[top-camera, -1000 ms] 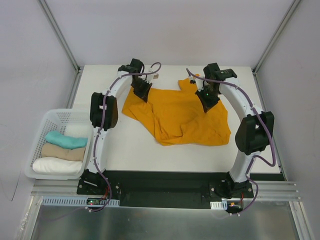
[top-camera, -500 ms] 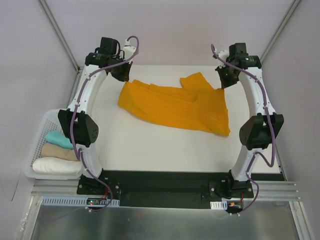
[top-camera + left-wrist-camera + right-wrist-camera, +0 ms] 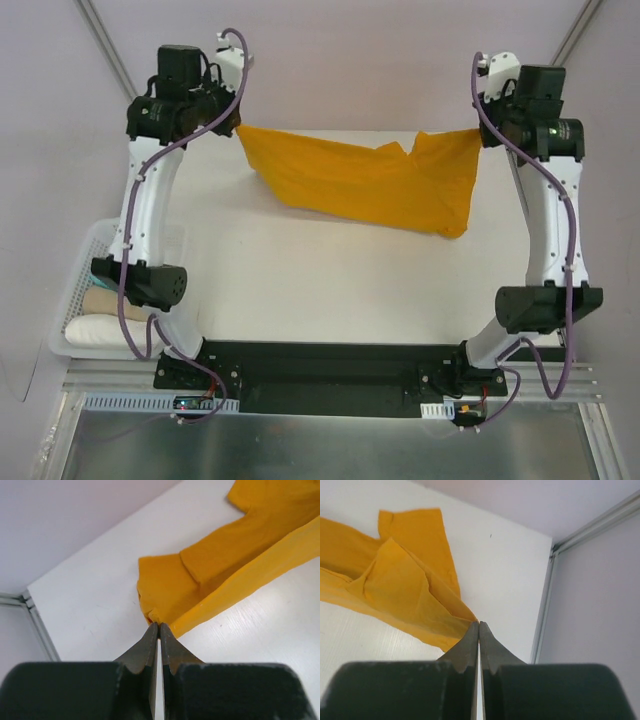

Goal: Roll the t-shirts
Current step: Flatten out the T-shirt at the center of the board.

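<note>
We hold the mustard-orange t-shirt raised and stretched over the far half of the white table, its lower edge sagging toward the table's right side. The left fingers are pinched shut on one end, the right fingers on the other. Bare table runs from under it to the table's near edge. A white basket sits off the table's left edge.

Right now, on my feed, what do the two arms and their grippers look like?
Both arms are alike: the left arm and right arm have white tubular links joined by bulky black joint housings. A purple cable runs loosely along each. The left gripper and right gripper have dark fingers tapering to thin tips, with straight inner edges.
</note>
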Robot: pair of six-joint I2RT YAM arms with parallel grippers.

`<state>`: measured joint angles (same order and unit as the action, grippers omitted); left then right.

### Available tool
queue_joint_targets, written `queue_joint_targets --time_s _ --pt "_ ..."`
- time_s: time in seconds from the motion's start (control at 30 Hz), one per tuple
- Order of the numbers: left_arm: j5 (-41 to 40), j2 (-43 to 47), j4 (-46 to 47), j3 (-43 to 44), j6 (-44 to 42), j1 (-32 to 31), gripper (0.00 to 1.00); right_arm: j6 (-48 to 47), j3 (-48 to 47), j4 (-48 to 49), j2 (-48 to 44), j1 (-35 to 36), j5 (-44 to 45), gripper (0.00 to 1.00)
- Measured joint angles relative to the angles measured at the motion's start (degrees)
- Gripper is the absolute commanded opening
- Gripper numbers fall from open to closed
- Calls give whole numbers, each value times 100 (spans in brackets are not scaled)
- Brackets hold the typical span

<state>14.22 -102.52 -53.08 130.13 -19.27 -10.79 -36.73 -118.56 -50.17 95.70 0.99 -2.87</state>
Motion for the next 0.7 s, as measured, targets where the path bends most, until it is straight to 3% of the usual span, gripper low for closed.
queue_joint_targets --time_s 0.7 --pt "284 3858 -31 -116 188 153 0 -669 -1078 -352 -3482 527 144 1"
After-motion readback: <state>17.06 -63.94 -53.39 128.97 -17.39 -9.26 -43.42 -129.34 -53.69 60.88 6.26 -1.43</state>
